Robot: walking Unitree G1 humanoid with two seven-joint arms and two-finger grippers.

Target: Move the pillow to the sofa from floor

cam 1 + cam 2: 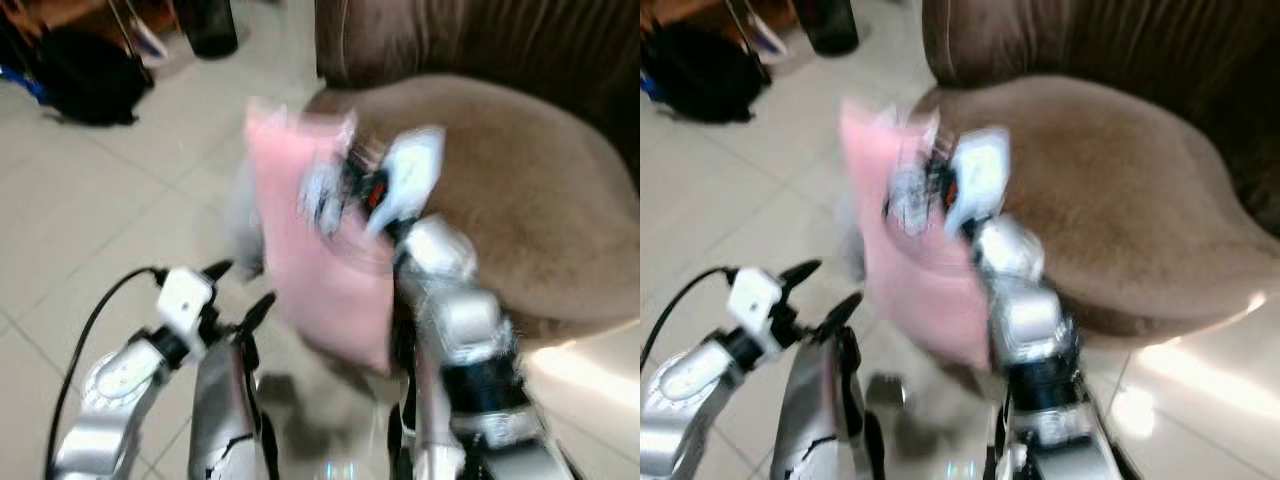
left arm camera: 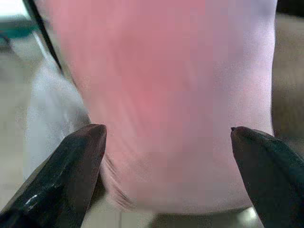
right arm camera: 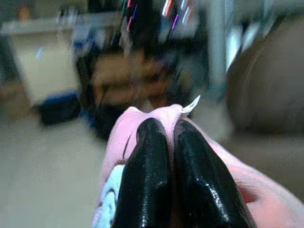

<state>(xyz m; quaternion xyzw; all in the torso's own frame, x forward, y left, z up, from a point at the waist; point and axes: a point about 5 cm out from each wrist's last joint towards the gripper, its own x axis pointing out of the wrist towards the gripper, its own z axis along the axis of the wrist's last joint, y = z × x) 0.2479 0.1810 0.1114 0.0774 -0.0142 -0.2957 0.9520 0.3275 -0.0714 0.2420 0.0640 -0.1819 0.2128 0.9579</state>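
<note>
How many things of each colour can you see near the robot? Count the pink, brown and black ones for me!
Pink: 1, the pillow, pinched by the right gripper.
Brown: 1, the sofa.
Black: 2, the bag on the floor and the bin behind it.
Total: 4 things.
</note>
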